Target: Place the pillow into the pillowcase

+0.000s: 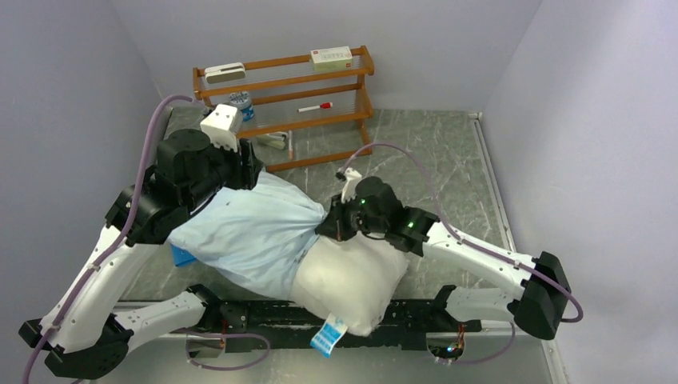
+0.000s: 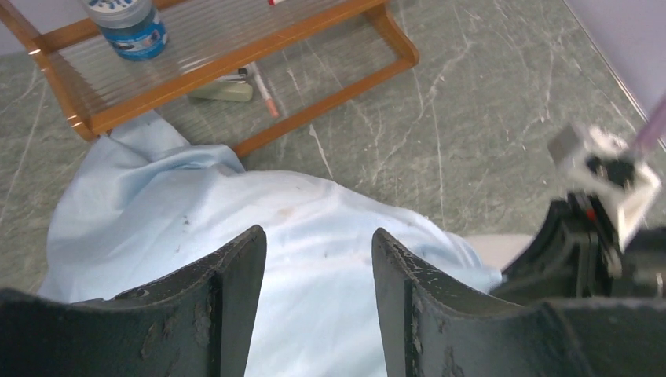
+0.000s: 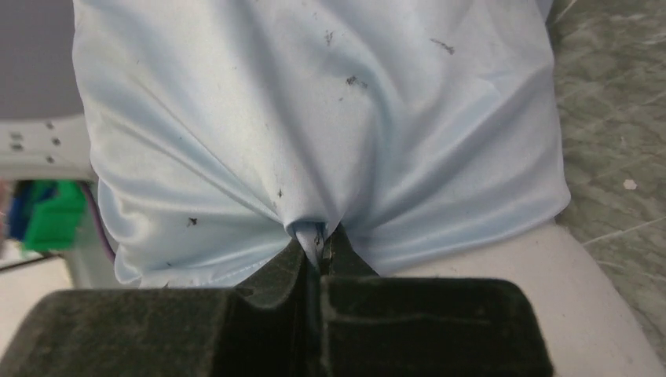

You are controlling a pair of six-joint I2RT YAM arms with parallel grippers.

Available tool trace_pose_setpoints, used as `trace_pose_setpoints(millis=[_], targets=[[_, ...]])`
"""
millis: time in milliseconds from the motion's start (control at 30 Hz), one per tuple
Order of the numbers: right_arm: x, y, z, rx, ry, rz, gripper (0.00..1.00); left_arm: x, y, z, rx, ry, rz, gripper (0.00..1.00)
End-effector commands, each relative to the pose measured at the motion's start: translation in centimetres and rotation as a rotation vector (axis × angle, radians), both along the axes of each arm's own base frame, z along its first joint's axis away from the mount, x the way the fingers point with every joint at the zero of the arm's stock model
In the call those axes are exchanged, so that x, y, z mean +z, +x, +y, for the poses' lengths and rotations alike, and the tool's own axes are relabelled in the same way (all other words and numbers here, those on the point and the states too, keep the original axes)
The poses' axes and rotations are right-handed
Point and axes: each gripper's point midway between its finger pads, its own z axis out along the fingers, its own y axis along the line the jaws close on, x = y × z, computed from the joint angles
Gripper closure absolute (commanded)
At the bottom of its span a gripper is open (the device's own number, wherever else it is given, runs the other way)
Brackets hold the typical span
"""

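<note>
The white pillow (image 1: 352, 280) lies at the table's near middle, its far part inside the light blue pillowcase (image 1: 256, 232); its near end with a label sticks out. My right gripper (image 1: 334, 226) is shut on the pillowcase's open hem, pinching a fold (image 3: 318, 236) over the pillow (image 3: 534, 290). My left gripper (image 1: 240, 172) is open at the far closed end of the case, its fingers (image 2: 236, 290) spread well above the blue cloth (image 2: 314, 275), not touching it.
A wooden rack (image 1: 288, 96) stands at the back with a box, a marker and a blue-lidded jar (image 2: 129, 27). A bright-blue flat piece (image 1: 182, 256) peeks from under the case at the left. Grey walls close in on both sides.
</note>
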Motion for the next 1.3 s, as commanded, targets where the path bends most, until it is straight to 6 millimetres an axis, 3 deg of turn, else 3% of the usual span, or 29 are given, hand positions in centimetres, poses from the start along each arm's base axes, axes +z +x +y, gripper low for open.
trace_pose_setpoints(millis=[0, 233, 567, 867, 1033, 1133, 1267], targets=[[2.0, 2.9, -0.6, -0.039, 0.210, 0.094, 1.00, -0.8, -1.1, -1.2, -0.124, 0.031, 0.032, 0.42], [0.2, 7.8, -3.8, -0.179, 0.296, 0.176, 1.00, 0.2, -3.6, -3.7, -0.340, -0.029, -0.034, 0.39], [-1.5, 12.9, -6.2, -0.308, 0.297, 0.200, 1.00, -5.1, -5.2, -5.5, -0.477, 0.003, 0.123, 0.35], [-1.9, 14.5, -7.1, -0.340, 0.272, 0.188, 1.00, -9.6, -4.3, -6.4, -0.478, 0.020, 0.207, 0.36], [-1.5, 14.8, -7.4, -0.338, 0.234, 0.155, 1.00, -11.1, -2.4, -7.0, -0.422, 0.011, 0.194, 0.38], [-0.6, 15.2, -8.0, -0.344, 0.184, 0.109, 0.86, -11.4, -0.8, -6.9, -0.374, 0.024, 0.162, 0.38], [2.0, 15.6, -8.9, -0.332, 0.108, 0.029, 0.47, -11.3, 1.1, -6.7, -0.318, 0.056, 0.133, 0.38]])
